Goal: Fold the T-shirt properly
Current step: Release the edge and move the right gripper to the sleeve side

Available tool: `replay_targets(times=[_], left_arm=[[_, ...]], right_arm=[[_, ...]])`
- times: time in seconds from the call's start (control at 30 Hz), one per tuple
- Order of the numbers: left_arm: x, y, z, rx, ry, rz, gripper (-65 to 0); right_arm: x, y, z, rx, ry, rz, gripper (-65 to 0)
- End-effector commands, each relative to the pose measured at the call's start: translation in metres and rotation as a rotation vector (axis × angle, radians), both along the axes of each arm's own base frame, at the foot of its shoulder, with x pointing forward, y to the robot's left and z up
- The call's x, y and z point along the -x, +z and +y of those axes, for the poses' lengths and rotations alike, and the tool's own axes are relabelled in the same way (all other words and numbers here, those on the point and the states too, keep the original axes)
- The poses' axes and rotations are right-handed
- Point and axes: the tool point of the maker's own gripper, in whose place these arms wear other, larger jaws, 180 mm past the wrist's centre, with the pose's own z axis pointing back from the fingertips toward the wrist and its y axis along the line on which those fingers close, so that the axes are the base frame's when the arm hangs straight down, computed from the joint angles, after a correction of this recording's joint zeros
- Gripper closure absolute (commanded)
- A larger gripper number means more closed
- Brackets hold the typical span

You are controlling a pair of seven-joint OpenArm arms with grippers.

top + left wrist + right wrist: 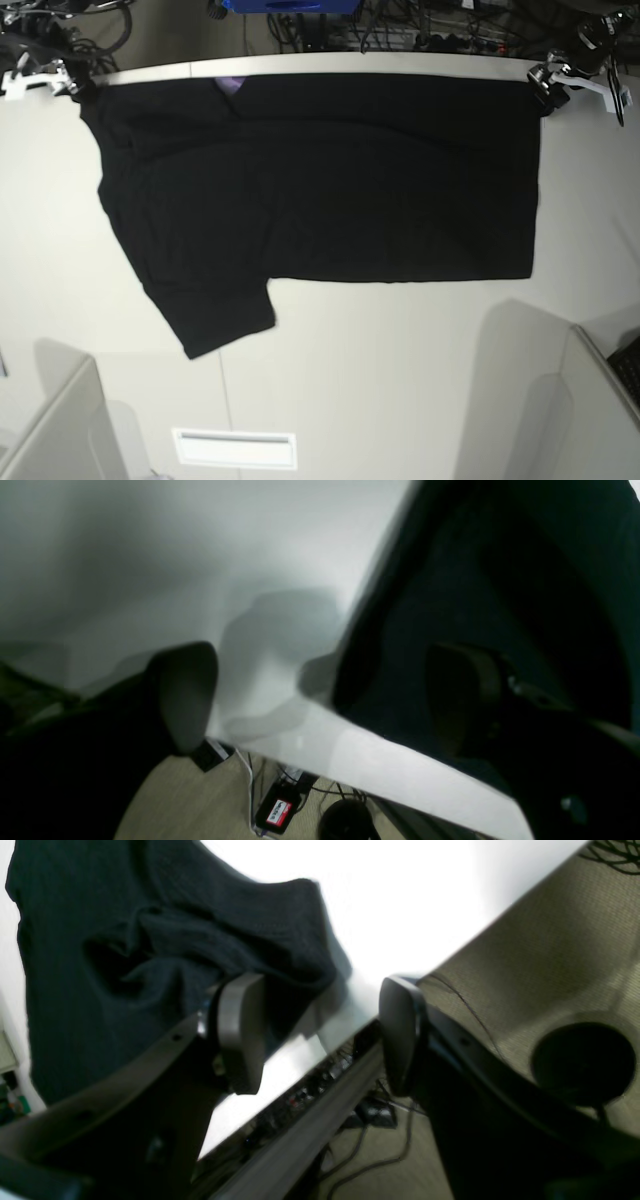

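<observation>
Cloth lies flat across the far half of the white worktop (400,380): the T-shirt (330,190) is folded once, its far edge running right along the worktop's back rim, one sleeve poking out toward the near left. A sliver of purple shows at the collar near the back edge; otherwise only the plain black side is up.

The step looks like a release after laying the fold down. To do it well, I'd say both hands should lift straight up and away from the corners without dragging the fabric, since any sideways pull would ruffle the far edge or slide it off the back rim. After that the loose sleeve wants tucking in, and the long rectangle wants folding across again.

The left hand (320,690) sits at the far corner on the base view's right. From its wrist camera the fingers stand wide apart, one over bare worktop and one over the black cloth, with nothing between them. Whether the far finger touches the fabric I can't tell.

The right hand (320,1035) is at the opposite far corner, hanging over the worktop's edge. Its fingers (240,1035) are also parted and empty, the bunched corner of the shirt lying just behind one of them, seemingly let go.
</observation>
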Motion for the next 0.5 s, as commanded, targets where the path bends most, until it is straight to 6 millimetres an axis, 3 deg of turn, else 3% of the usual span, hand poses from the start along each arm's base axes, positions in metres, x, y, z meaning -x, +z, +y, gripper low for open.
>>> replay_targets(times=[0.0,0.1,0.23,0.4,0.47], left_arm=[[0.000,0.013,0.014,-0.038,0.012,-0.028,-63.2],[-0.006,0.036,0.031,-0.109,0.012,-0.065,-63.2],[-0.021,0.069,0.029,-0.192,-0.036,-0.129,-63.0],[-0.036,0.092,0.026,-0.244,-0.064,-0.183,-62.2],[-0.046,0.096,0.028,-0.244,-0.057,-0.216,-55.9]], right_arm=[[-0.010,0.016,-0.015,0.055,-0.002,-0.047,-33.5],[-0.037,0.037,-0.036,0.125,0.004,-0.109,-33.5],[-0.084,0.066,-0.051,0.202,0.103,-0.176,-33.5],[-0.170,0.098,-0.045,0.265,0.255,-0.323,-33.5],[-0.204,0.098,-0.039,0.243,0.298,-0.362,-33.5]])
